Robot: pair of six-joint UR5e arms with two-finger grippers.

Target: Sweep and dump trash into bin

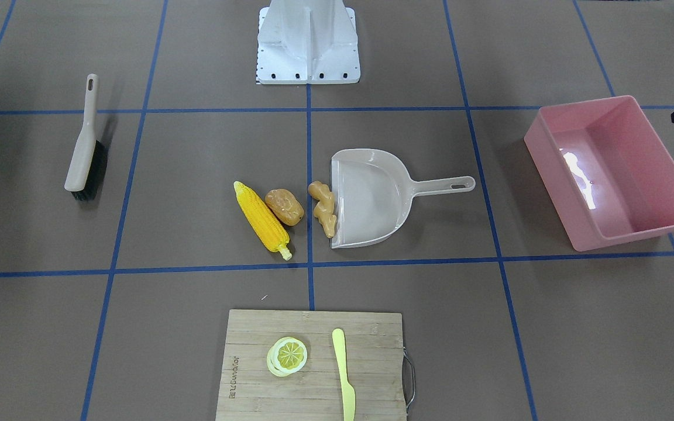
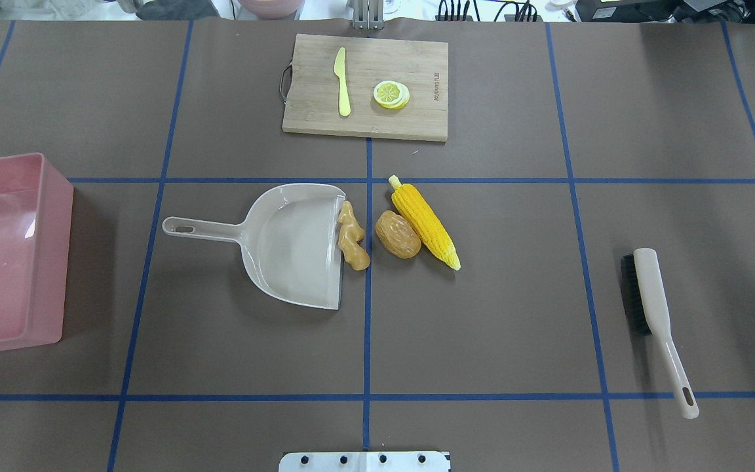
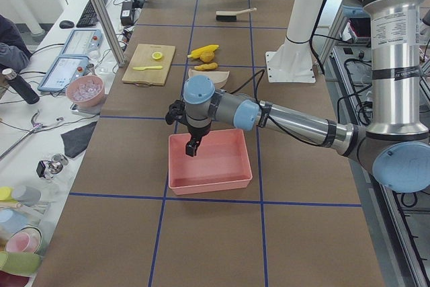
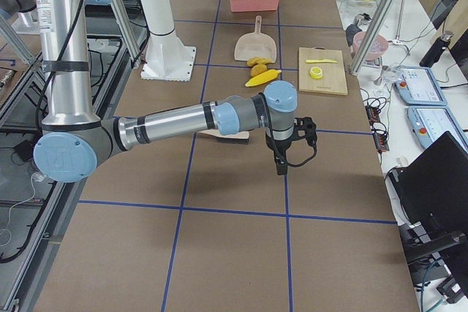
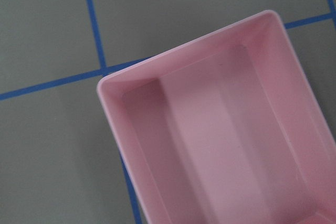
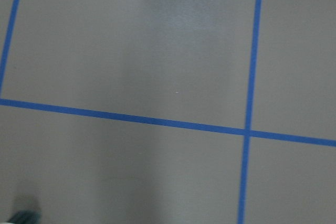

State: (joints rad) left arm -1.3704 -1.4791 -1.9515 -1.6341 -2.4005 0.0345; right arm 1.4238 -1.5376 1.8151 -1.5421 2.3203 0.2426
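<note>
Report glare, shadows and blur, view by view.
Front-facing view: a white glare patch blows out the floor of the pink bin; the brush throws a soft shadow alongside. Overhead view: only a faint sheen inside the bin. Right wrist view: the tabletop looks soft, the tape edges slightly blurred.

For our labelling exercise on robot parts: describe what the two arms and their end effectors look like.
The left arm and right arm match: silver tubes joined by grey cylindrical joints with light-blue round caps; each upright link carries a white printed label. Black cables loop near each wrist. The left end effector and right end effector are small and black.
</note>
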